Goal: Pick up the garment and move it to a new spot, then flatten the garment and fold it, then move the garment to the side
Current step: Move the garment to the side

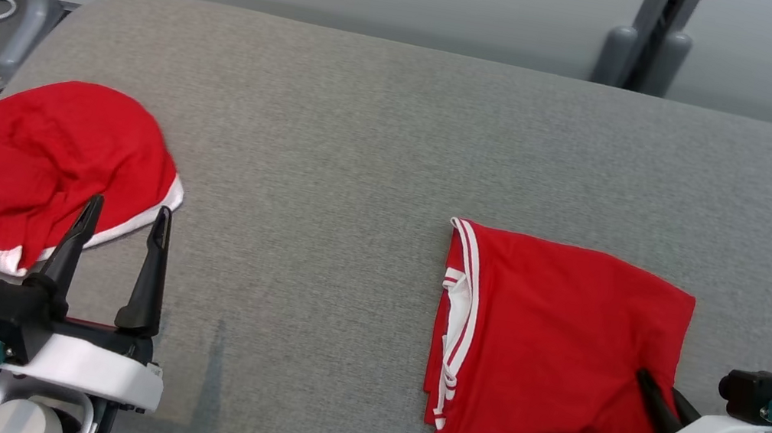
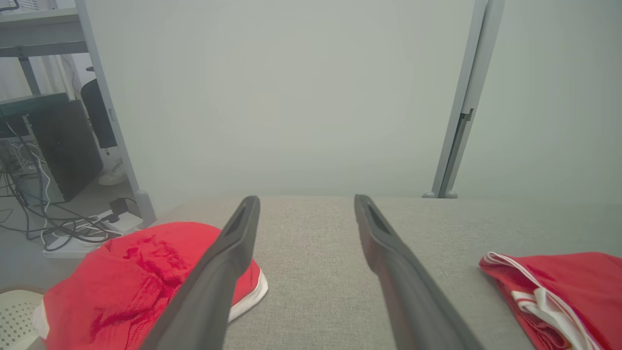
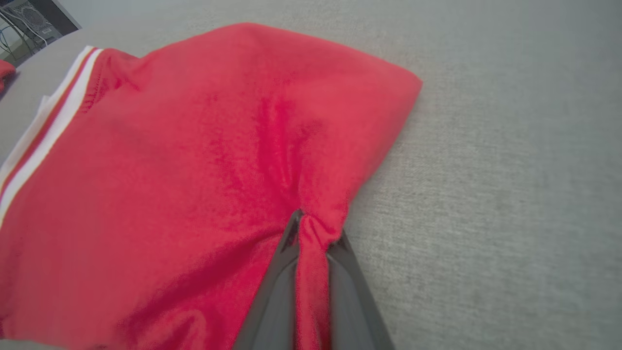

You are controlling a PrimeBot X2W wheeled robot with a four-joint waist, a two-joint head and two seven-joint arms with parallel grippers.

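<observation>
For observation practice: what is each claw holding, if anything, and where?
Right claw pinches the folded red garment by a tuck of cloth near its right edge; left claw is open, holding nothing.

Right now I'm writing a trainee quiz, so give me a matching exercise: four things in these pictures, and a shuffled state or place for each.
1 folded garment
2 crumpled garment
3 left fingers
4 right fingers

A spread apart, empty
B heaped on the robot's left
C pinching red cloth
D lying on the robot's right

Pairs: 1-D, 2-B, 3-A, 4-C
</observation>
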